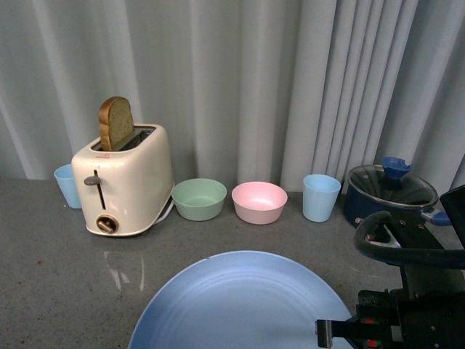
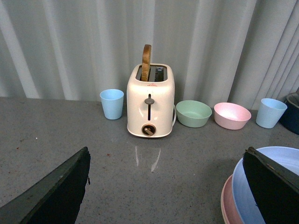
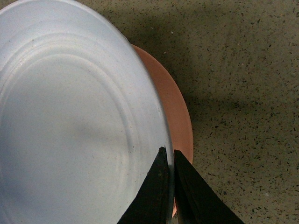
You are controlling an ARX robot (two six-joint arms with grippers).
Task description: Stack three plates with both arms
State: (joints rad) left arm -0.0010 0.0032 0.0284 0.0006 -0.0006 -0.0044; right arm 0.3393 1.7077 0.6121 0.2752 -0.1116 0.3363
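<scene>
Right gripper (image 3: pixel 168 151) is clamped narrow on the rim of the light blue plate (image 3: pixel 70 116). That plate lies over the pink plate (image 3: pixel 176 112) at the near edge of the counter (image 1: pixel 43 276). Left gripper (image 2: pixel 167 156) jaws wide apart, holding nothing.

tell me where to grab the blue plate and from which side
By its thin rim, from the robot's right side. The blue plate is wide and shallow, too broad to span, and sits over the pink plate, so only its edge offers a hold. The right gripper is pinching it there, a finger on each face of the rim.
</scene>
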